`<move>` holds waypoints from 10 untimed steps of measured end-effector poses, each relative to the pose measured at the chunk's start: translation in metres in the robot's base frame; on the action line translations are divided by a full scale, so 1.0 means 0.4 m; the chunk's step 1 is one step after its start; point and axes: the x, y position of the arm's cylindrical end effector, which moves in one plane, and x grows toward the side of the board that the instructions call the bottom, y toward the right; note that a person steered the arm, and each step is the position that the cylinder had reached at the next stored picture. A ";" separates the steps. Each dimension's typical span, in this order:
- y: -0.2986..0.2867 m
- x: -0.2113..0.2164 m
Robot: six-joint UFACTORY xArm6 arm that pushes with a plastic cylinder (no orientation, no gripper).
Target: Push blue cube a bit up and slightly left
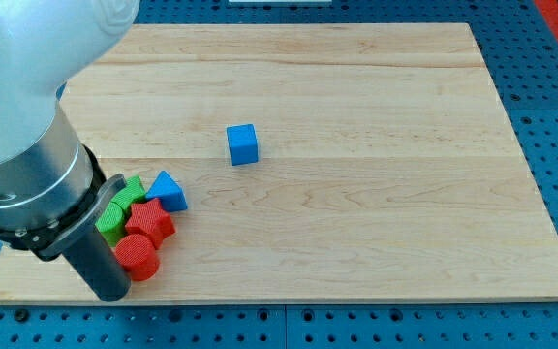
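The blue cube [243,143] sits alone near the middle of the wooden board [356,223]. My tip [111,295] is at the board's bottom left corner, far down and left of the blue cube. It stands just left of a red cylinder [139,258], close to it or touching; I cannot tell which. The arm's large grey and white body covers the view's left side and hides part of the block cluster.
A cluster lies at the lower left: a blue triangular block [169,190], a green block [129,191], another green block [112,221], a red star-like block [151,222] and the red cylinder. A blue perforated table surrounds the board.
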 end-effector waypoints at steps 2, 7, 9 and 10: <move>0.009 -0.010; 0.363 -0.444; 0.223 -0.606; 0.100 -0.629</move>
